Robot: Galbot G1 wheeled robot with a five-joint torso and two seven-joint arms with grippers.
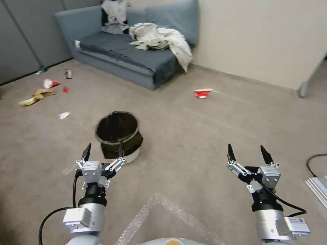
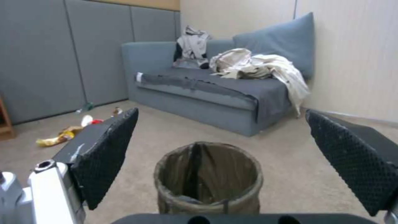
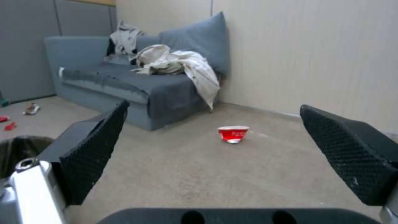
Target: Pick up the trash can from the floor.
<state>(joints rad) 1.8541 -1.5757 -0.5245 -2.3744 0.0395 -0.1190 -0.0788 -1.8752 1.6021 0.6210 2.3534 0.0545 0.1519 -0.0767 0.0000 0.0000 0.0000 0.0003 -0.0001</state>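
our left hand (image 1: 102, 150) gapes empty just before the trash can (image 1: 118, 134); we should straddle its bagged rim squarely; right hand (image 1: 248, 153) idles open.

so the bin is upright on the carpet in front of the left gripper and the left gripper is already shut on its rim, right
Not quite. The left gripper is open and short of the bin, touching nothing; the left wrist view shows the bin between its spread fingers. The bin does stand upright on the carpet.
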